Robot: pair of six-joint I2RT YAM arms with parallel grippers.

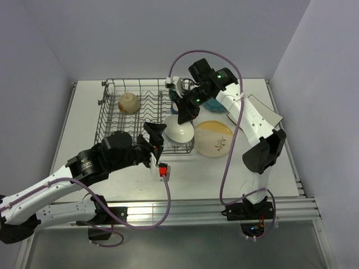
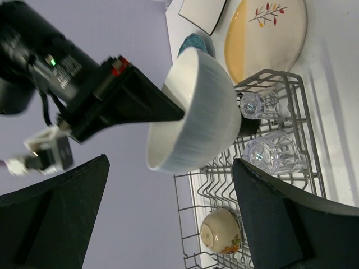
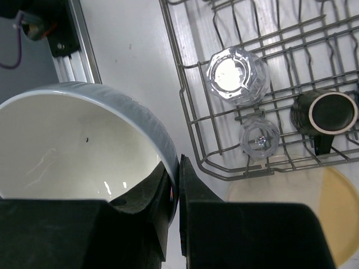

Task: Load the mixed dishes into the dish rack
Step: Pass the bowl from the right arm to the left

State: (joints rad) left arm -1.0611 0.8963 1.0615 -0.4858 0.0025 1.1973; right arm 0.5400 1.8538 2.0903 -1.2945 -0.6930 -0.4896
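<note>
My right gripper (image 3: 178,168) is shut on the rim of a white bowl (image 3: 73,145), one finger inside and one outside. The bowl (image 1: 179,129) hangs tilted over the near right corner of the grey wire dish rack (image 1: 112,120). In the rack are a cream flowered bowl (image 1: 129,102), two clear glasses (image 3: 238,75) (image 3: 259,137) and a dark mug (image 3: 331,112). My left gripper (image 1: 157,137) is open just left of the held bowl (image 2: 196,112), with nothing between its fingers.
On the table right of the rack lies the yellow-cream leaf plate (image 1: 214,138). Behind it are a teal plate (image 1: 216,105), partly hidden by the right arm, and a white square plate (image 1: 263,109). Walls close the back and sides.
</note>
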